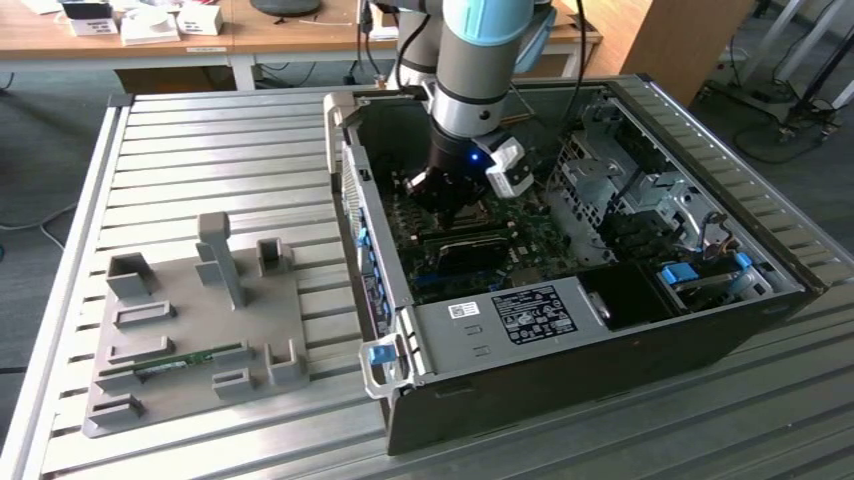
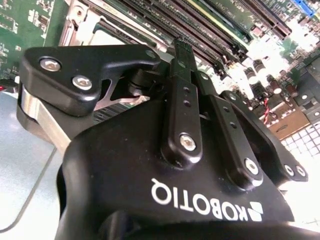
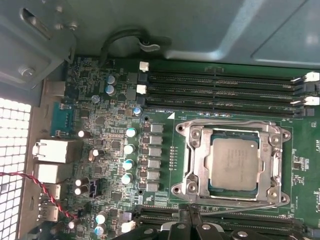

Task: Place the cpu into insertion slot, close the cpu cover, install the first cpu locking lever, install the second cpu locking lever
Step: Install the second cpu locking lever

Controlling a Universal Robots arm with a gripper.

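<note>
The cpu [image 3: 234,162], a pale grey square chip, lies flat in its socket on the green board [image 3: 110,150]. The cpu cover [image 3: 197,165], a silvery frame, lies down around it. One thin wire lever [image 3: 225,121] runs along the socket's far edge, and another [image 3: 240,210] runs along the edge nearest my gripper [image 3: 191,222]. The black fingertips are together with nothing between them, right beside that nearer lever. In the exterior view my gripper [image 1: 447,200] reaches down into the open computer case [image 1: 747,300]. The second wrist view shows my gripper [image 2: 181,47] over the board beside the socket [image 2: 100,35].
Black memory slots [image 3: 220,85] flank the socket on both sides. Capacitors [image 3: 129,155] and rear ports [image 3: 50,150] crowd the board beside it. Case walls and a drive cage [image 1: 627,190] hem in the arm. A grey fixture plate [image 1: 200,330] with a green stick lies at the exterior view's left.
</note>
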